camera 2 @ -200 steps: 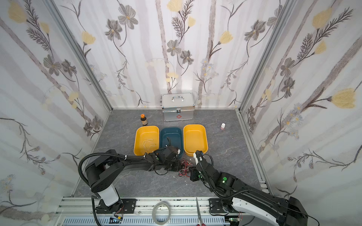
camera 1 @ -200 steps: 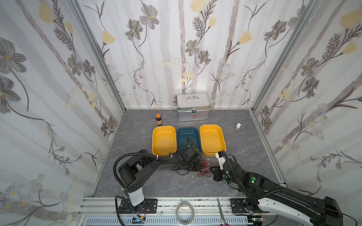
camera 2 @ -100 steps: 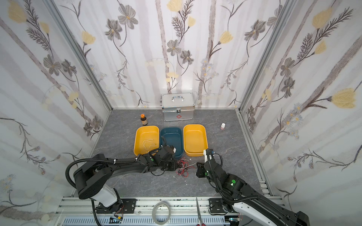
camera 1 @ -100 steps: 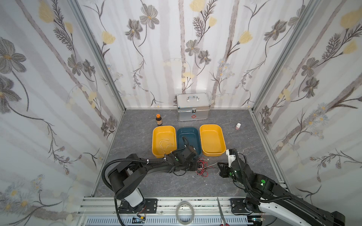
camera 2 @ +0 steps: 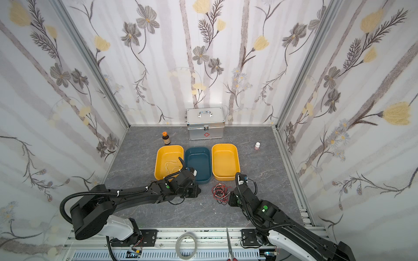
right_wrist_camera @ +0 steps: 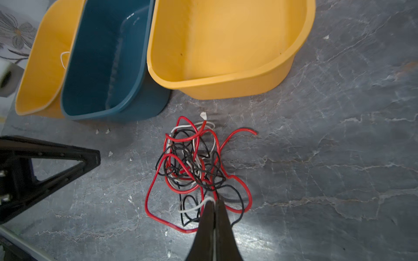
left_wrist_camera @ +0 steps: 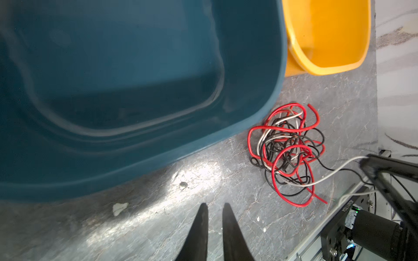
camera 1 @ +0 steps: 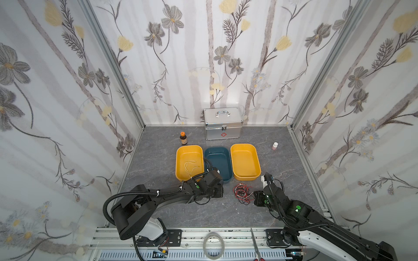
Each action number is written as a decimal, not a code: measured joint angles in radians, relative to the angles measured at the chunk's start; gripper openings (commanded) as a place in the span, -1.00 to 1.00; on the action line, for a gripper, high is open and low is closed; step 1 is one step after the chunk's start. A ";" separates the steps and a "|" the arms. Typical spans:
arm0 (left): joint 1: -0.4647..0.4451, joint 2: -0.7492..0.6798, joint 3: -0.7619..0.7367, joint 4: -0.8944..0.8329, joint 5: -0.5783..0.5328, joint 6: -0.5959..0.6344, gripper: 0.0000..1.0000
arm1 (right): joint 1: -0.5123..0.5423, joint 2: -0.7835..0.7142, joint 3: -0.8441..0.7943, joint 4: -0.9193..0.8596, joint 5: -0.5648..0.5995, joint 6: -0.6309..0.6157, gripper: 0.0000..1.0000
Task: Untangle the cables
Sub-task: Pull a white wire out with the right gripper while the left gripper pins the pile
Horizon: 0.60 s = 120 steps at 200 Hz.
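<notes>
The cables lie as a tangle of thin red, black and white wires on the grey floor, in front of the gap between the blue and the right yellow tray. My right gripper is shut on a white cable at the tangle's near right edge. My left gripper hovers left of the tangle by the blue tray's near corner. Its fingers stand a narrow gap apart with nothing between them. One loose white cable lies in the left yellow tray.
A blue tray and a right yellow tray stand just behind the tangle. A silver case, a brown bottle and a small white bottle stand farther back. A tape ring and scissors lie on the front rail.
My right gripper has drawn slightly to the right, still shut on the white cable, and the tangle has shifted a little with it. The left arm's elbow has swung left.
</notes>
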 measured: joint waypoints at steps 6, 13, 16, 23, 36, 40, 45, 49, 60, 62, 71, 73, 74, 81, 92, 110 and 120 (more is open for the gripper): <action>0.000 0.003 0.000 0.009 0.012 0.003 -0.36 | 0.000 0.011 -0.002 0.007 -0.008 -0.002 -0.98; 0.000 0.009 0.000 0.024 0.031 0.007 -0.27 | 0.000 0.018 -0.004 0.016 -0.016 -0.003 -0.98; 0.000 0.012 0.000 0.031 0.039 0.008 -0.23 | 0.000 0.022 -0.005 0.022 -0.025 -0.003 -0.98; 0.000 0.023 0.000 0.048 0.060 0.011 -0.16 | -0.001 0.029 -0.006 0.032 -0.033 -0.003 -0.98; 0.000 0.044 0.002 0.079 0.094 0.015 -0.06 | -0.001 0.035 -0.008 0.051 -0.048 -0.010 -0.98; 0.000 0.053 0.006 0.089 0.106 0.017 -0.04 | -0.001 0.035 -0.008 0.056 -0.054 -0.010 -0.97; 0.000 0.063 0.010 0.099 0.119 0.021 -0.02 | 0.000 0.035 -0.010 0.061 -0.055 -0.010 -0.97; -0.001 0.073 0.014 0.107 0.130 0.028 -0.01 | 0.000 0.034 -0.011 0.065 -0.055 -0.010 -0.97; -0.001 0.098 0.034 0.124 0.155 0.041 0.01 | 0.000 0.030 -0.016 0.072 -0.060 -0.010 -0.97; -0.001 0.103 0.038 0.127 0.159 0.042 0.01 | 0.000 0.029 -0.018 0.074 -0.062 -0.010 -0.97; -0.001 0.121 0.057 0.135 0.174 0.056 0.01 | 0.000 0.024 -0.022 0.079 -0.070 -0.010 -0.97; -0.002 0.126 0.063 0.137 0.178 0.061 0.01 | 0.000 0.024 -0.023 0.080 -0.074 -0.010 -0.97; -0.002 0.129 0.066 0.139 0.180 0.064 0.01 | 0.000 0.023 -0.024 0.081 -0.075 -0.010 -0.97; -0.003 0.145 0.085 0.147 0.193 0.067 0.01 | 0.000 0.020 -0.028 0.083 -0.080 -0.011 -0.97; -0.006 0.170 0.113 0.158 0.208 0.077 -0.01 | 0.000 0.017 -0.034 0.082 -0.085 -0.010 -0.97; -0.012 0.214 0.159 0.172 0.230 0.094 -0.03 | 0.000 0.009 -0.041 0.082 -0.096 -0.010 -0.96; -0.016 0.242 0.183 0.177 0.244 0.104 -0.03 | 0.000 0.004 -0.045 0.082 -0.101 -0.010 -0.96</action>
